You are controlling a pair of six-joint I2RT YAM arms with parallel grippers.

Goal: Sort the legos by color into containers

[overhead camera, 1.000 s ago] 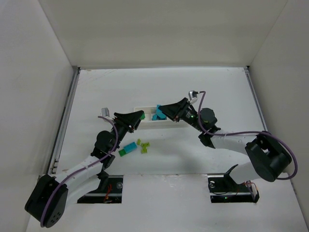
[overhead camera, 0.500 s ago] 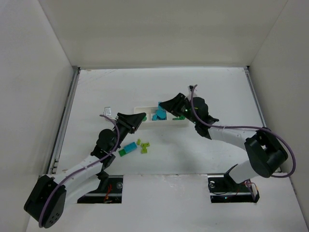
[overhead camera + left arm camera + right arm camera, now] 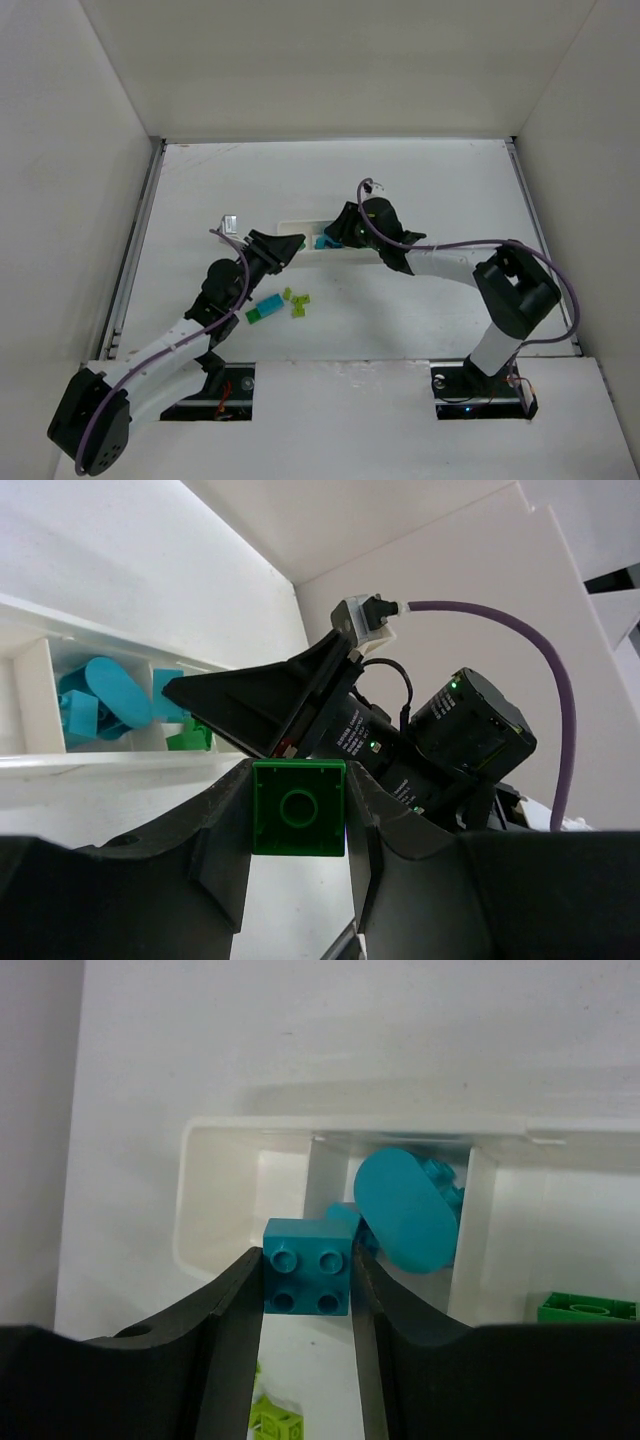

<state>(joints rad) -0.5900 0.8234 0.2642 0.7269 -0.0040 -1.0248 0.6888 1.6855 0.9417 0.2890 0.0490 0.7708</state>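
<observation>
We see the right claw pinching a cyan brick over the white tray (near a divider). The left claw clamps a dark green brick.

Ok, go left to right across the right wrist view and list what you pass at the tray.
Tray end wall → square cyan brick → cyan oval piece → green brick.

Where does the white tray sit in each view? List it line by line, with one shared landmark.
Top external: white tray at centre, partly hidden.
Left wrist: tray at the left edge, upper half.
Right wrist: tray across the middle, running off right.
Shared: cyan oval piece in its middle compartment, both wrist views.
</observation>
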